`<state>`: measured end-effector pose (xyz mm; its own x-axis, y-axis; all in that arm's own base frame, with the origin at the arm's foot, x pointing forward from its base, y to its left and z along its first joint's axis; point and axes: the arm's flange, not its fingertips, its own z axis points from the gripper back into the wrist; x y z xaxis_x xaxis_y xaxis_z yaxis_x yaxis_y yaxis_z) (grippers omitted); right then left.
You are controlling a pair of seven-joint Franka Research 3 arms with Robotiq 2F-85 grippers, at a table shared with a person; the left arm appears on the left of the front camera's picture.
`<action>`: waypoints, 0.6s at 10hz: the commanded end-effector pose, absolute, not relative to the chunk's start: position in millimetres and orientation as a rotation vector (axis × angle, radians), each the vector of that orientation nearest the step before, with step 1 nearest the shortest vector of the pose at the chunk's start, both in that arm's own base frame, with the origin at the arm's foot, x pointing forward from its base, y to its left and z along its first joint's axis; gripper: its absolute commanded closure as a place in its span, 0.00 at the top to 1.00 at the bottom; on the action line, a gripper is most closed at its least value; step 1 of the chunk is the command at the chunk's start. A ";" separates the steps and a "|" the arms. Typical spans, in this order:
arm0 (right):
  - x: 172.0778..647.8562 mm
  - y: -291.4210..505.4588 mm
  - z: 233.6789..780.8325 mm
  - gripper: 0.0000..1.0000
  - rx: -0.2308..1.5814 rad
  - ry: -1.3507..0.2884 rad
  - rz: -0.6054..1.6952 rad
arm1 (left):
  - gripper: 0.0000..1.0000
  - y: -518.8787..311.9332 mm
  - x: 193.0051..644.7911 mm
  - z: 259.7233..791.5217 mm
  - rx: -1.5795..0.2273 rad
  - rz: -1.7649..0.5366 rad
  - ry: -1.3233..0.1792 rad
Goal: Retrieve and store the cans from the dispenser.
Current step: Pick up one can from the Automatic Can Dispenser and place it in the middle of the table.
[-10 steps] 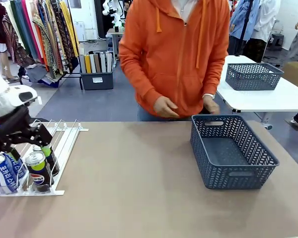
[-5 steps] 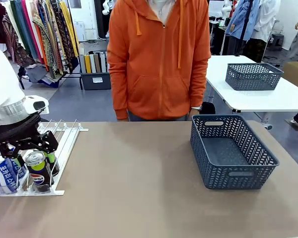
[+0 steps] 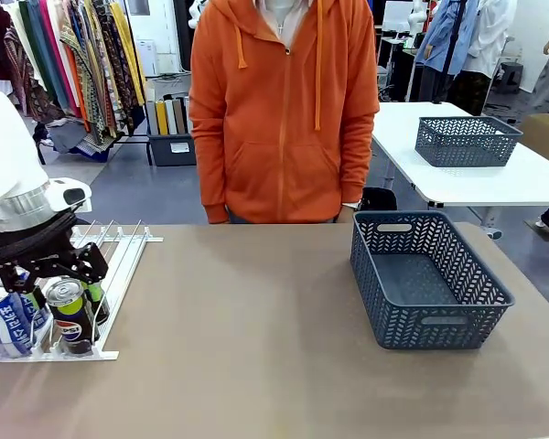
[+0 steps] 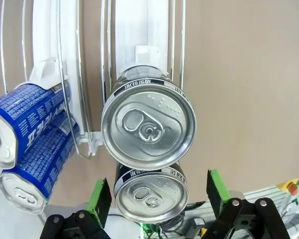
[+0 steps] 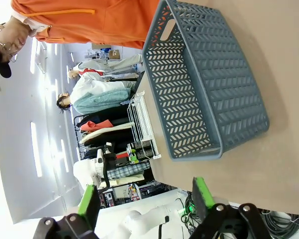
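Two black Pepsi-logo cans (image 4: 148, 130) under wide-apart left jaws; right jaws apart too.

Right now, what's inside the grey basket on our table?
Nothing visible: the basket shows bare floor in the front and right wrist views. Its near wall covers the floor strip just behind it.

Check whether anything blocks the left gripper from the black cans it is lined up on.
Nothing visible does. The open left gripper hangs over the two black cans, its green pads flanking the lower one. The rails of the dispenser run alongside.
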<state>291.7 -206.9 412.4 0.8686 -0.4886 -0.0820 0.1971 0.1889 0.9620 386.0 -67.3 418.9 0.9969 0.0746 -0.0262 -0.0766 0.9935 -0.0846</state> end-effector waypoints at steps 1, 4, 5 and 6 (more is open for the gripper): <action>291.1 -210.0 416.9 1.00 1.296 -0.253 -0.490 | 0.40 -68.2 390.4 421.5 -0.035 0.094 0.004; 291.1 -210.0 416.9 1.00 1.296 -0.253 -0.490 | 0.00 -66.2 391.2 422.7 -0.021 0.084 -0.009; 291.1 -210.0 416.9 1.00 1.296 -0.253 -0.490 | 0.00 -66.4 392.4 422.2 -0.024 0.087 -0.007; 291.1 -210.0 416.9 1.00 1.296 -0.253 -0.490 | 0.00 -66.7 392.2 422.5 -0.025 0.085 -0.005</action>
